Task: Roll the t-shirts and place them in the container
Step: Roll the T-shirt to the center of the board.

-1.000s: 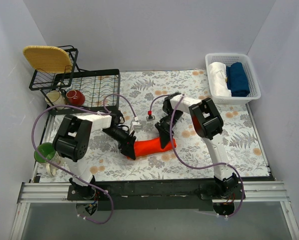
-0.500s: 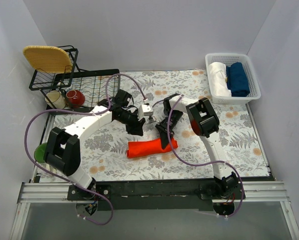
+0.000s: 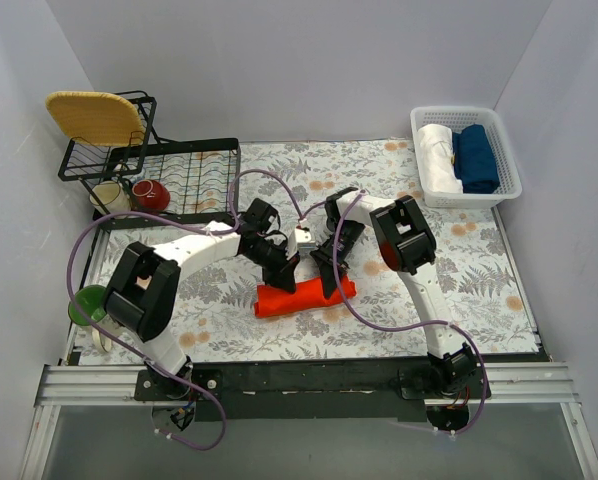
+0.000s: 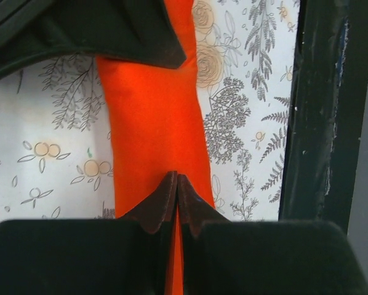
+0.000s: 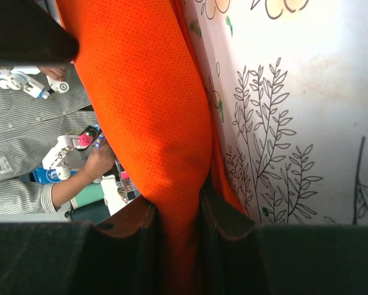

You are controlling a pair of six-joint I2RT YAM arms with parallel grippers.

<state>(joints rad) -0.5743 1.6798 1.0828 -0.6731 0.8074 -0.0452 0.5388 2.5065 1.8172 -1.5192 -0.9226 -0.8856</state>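
The t-shirt (image 3: 304,298) is a bright orange-red roll lying left to right on the floral tablecloth, in front of both arms. In the left wrist view the t-shirt (image 4: 150,123) runs away from the camera as a long band. My left gripper (image 3: 282,277) hovers over the roll's left part; its jaws (image 4: 176,178) are shut tip to tip, with the fabric showing beneath them. My right gripper (image 3: 327,283) is at the roll's right part. In the right wrist view it (image 5: 181,209) is shut on a fold of the t-shirt (image 5: 147,92), which bulges out ahead of the fingers.
A black dish rack (image 3: 194,170) with a yellow woven plate (image 3: 94,115) stands back left, with a cream mug (image 3: 109,197) and a red mug (image 3: 151,194) in it. A green cup (image 3: 87,303) sits at the left edge. A white basket (image 3: 469,158) back right holds rolled white and blue cloths.
My left gripper left the roll's left end, swung back toward the rack, then came down over the roll's left part while its jaws went from open to shut. The right arm stayed put.
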